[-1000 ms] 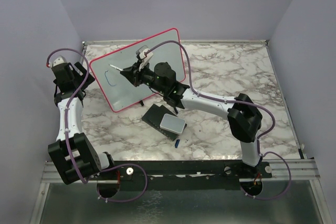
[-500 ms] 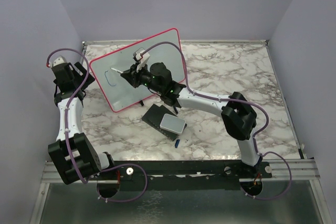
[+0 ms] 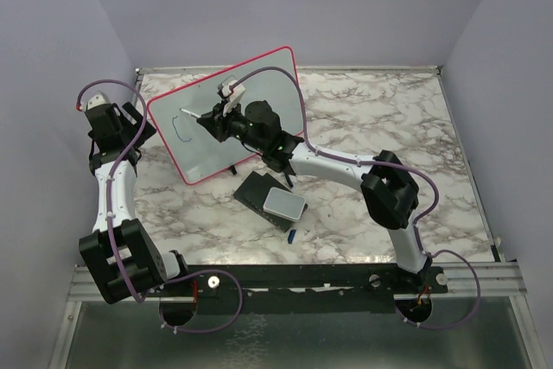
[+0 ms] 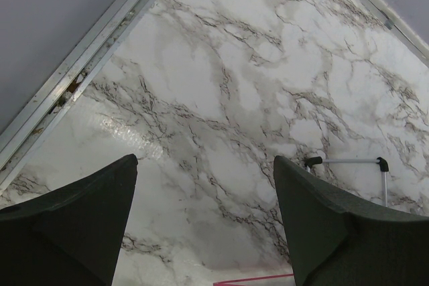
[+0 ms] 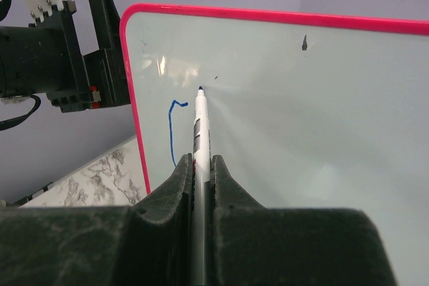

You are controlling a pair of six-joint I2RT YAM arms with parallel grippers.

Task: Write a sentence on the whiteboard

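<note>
The whiteboard (image 3: 197, 151) stands propped on its feet at the back left of the marble tabletop (image 3: 389, 118), its face turned toward the right arm. And the sentence (image 5: 172, 128)? Barely begun: one thin blue curve near the left frame, an opening letter at most. Everything to its right is bare, apart from a tiny dark fleck up near the top frame.

Now the marker (image 5: 200, 125): it sticks straight out of the right claw (image 5: 199, 165), whose jaws are pressed in on the barrel from both sides. The tip sits just up and right of that blue curve, right at the board's surface, though whether it truly touches I can't tell from here.

Over at the board's left edge sits the left claw (image 4: 204, 162), jaws spread wide with nothing between them. It's just beside the frame; bracing it or not, I can't say.

Down in front of the board lies a dark block with a pale pad (image 3: 273, 199), and nearer the arms a small blue cap (image 3: 292, 234), both well apart from the action.

My read: this is the very start of the writing. The next stroke calls for light, steady pressure, the tip travelling rightward for the following letter without shoving the board back on its feet.
</note>
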